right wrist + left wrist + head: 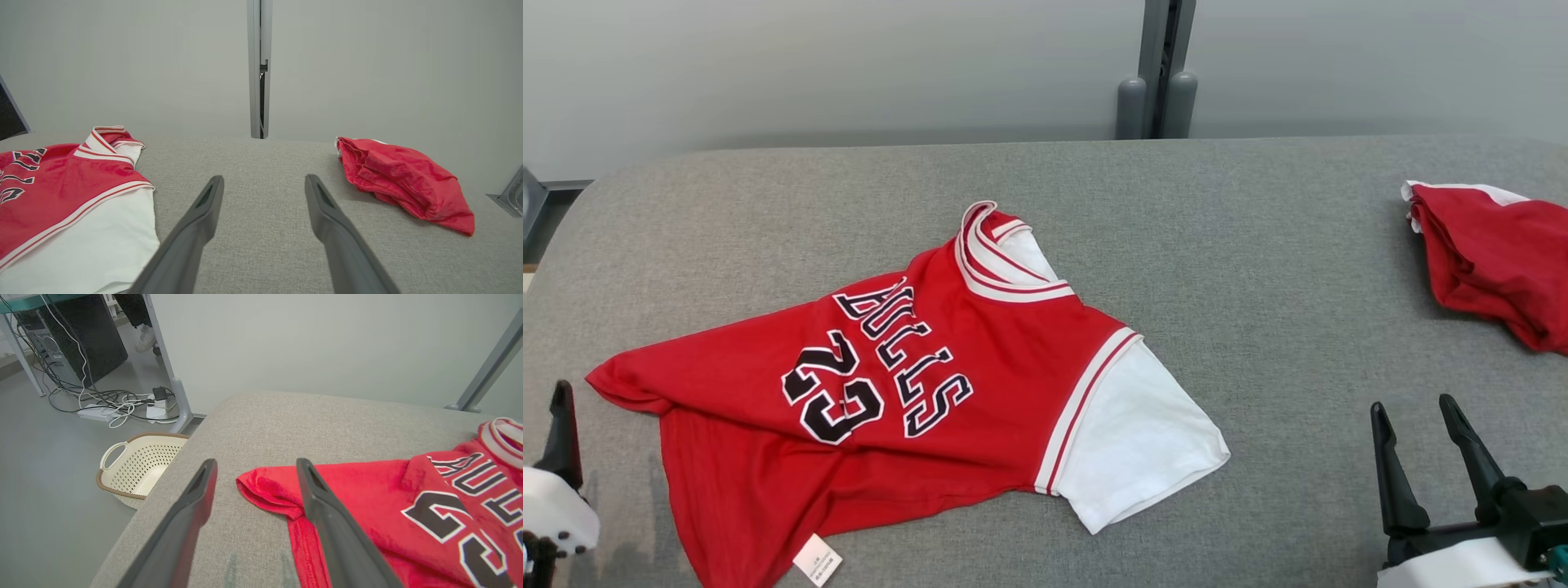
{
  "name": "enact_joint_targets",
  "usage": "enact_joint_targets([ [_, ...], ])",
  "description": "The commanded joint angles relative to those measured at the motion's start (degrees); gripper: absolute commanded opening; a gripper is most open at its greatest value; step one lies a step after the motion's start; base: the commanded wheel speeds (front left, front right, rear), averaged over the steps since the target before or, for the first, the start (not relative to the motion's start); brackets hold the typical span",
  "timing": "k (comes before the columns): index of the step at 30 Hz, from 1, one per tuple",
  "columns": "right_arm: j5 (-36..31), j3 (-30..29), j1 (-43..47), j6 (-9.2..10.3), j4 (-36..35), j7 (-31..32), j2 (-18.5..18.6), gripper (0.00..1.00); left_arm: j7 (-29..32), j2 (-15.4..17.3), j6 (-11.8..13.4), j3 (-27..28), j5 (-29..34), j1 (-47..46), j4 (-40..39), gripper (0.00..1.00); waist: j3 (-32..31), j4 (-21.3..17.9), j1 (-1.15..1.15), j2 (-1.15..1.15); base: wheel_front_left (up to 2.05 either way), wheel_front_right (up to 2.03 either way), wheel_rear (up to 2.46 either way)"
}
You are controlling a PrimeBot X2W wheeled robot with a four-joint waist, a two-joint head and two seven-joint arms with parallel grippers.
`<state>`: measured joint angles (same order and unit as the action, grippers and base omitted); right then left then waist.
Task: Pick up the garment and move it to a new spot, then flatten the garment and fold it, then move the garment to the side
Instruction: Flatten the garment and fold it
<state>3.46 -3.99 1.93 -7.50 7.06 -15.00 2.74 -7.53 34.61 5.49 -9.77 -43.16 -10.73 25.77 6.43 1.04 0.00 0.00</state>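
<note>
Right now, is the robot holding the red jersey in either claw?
No: the left gripper and right gripper both stand open, and the jersey lies loose on the grey surface.

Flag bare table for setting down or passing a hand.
Widest free patch: between jersey sleeve and red bundle, ahead of the right hand. Also the far strip behind the collar. Crowded: left front, covered by the jersey.
</note>
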Motion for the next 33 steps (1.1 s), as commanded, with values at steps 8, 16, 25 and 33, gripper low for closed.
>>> enact_joint_targets([
  [8,-0.43,-0.46,2.47,0.01,-0.05,-0.27,0.33,1.0,-1.5,0.51,1.48,0.6,-0.01,4.94,-4.51,1.0,-1.27,1.2,0.0,0.0,0.0,0.0,0.0],
  [16,-0.73,-2.19,4.9,0.01,-1.22,-0.27,0.34,1.0,-7.29,-4.56,6.25,2.78,3.33,14.53,-17.34,1.0,-4.96,2.81,0.0,0.0,0.0,0.0,0.0],
  [25,-0.98,-2.1,5.59,0.01,-2.85,-0.27,0.31,1.0,-7.58,-15.91,5.06,7.73,11.99,23.85,-28.93,1.0,-7.97,3.08,0.0,0.0,0.0,0.0,0.0],
  [33,-0.48,-0.14,5.15,0.01,-2.62,-0.27,0.31,1.0,-7.6,-24.61,-6.05,9.12,21.61,28.69,-26.8,1.0,-9.79,0.87,0.0,0.0,0.0,0.0,0.0],
])
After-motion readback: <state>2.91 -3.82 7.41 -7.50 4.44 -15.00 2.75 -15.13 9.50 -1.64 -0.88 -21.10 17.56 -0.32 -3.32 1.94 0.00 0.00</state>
